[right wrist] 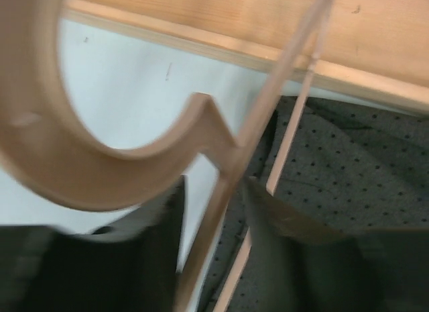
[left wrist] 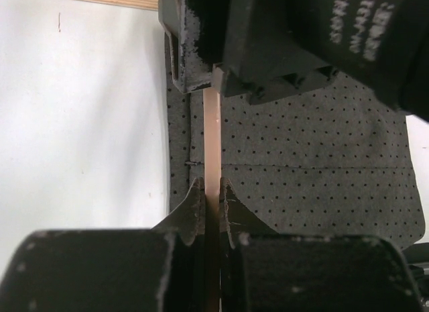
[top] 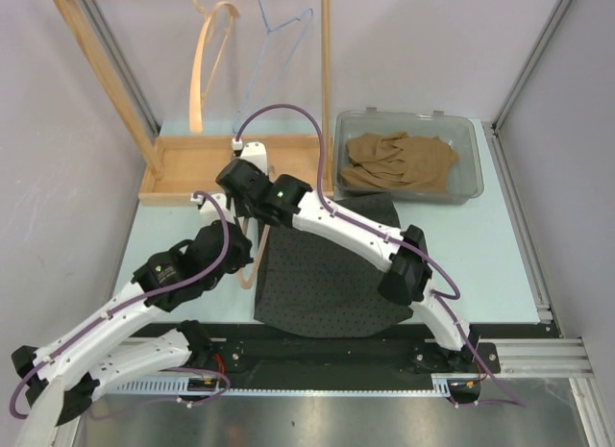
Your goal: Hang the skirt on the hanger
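Note:
The dark dotted skirt lies flat on the table, also in the left wrist view and the right wrist view. A wooden hanger is held up above the skirt's left edge. My left gripper is shut on the hanger's thin bar, midway at the jaws. My right gripper straddles the hanger's neck just below the hook. Its jaws stand apart, with a gap showing beside the wood. The view is blurred.
A wooden rack stands at the back left with a wooden hanger and a blue wire hanger hanging on it. A clear bin with brown cloth stands at the back right.

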Robot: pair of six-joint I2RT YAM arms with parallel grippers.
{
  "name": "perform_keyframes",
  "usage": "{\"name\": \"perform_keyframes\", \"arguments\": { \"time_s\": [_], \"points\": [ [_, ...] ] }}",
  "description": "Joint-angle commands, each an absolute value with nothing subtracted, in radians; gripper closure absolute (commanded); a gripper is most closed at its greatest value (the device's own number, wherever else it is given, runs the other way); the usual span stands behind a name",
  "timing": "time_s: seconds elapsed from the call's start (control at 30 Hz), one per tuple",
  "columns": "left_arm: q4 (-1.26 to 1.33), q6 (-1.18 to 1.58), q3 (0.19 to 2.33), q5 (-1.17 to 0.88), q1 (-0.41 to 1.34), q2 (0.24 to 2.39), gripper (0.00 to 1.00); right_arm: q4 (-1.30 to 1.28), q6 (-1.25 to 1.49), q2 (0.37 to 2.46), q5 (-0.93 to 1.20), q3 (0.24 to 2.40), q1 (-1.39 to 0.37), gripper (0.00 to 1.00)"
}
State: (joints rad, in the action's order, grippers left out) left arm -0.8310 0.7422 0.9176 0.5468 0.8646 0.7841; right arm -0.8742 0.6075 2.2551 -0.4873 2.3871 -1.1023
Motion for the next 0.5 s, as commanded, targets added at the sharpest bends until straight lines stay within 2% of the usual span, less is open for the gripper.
{"name": "perform_keyframes", "arguments": {
  "time_s": [0.0, 0.03, 0.17, 0.2, 0.27, 0.37, 0.4, 0.43, 0.47],
  "points": [
    [-0.812, 0.778, 0.957, 0.571, 0.887, 0.790, 1.00, -0.859, 0.600, 2.269, -0.561, 2.437, -1.101, 0.65],
    [-0.811, 0.781, 0.953, 0.569, 0.891, 0.790, 1.00, -0.859, 0.597, 2.272, -0.558, 2.437, -1.100, 0.68],
    [-0.795, 0.782, 0.954, 0.560, 0.899, 0.785, 1.00, -0.861, 0.603, 2.281, -0.542, 2.431, -1.094, 0.94],
    [-0.790, 0.781, 0.957, 0.560, 0.899, 0.785, 0.99, -0.864, 0.604, 2.283, -0.540, 2.430, -1.094, 0.98],
    [-0.784, 0.766, 0.966, 0.557, 0.899, 0.790, 0.99, -0.864, 0.609, 2.281, -0.537, 2.424, -1.094, 1.00],
    [-0.773, 0.749, 0.985, 0.552, 0.899, 0.798, 0.92, -0.867, 0.614, 2.278, -0.538, 2.410, -1.095, 1.00],
    [-0.770, 0.744, 0.991, 0.551, 0.899, 0.799, 0.89, -0.865, 0.618, 2.273, -0.540, 2.399, -1.094, 1.00],
    [-0.769, 0.741, 1.002, 0.551, 0.899, 0.799, 0.81, -0.867, 0.620, 2.270, -0.545, 2.393, -1.094, 1.00],
    [-0.767, 0.735, 1.006, 0.552, 0.899, 0.796, 0.77, -0.867, 0.624, 2.264, -0.546, 2.382, -1.094, 1.00]
  ]
}}
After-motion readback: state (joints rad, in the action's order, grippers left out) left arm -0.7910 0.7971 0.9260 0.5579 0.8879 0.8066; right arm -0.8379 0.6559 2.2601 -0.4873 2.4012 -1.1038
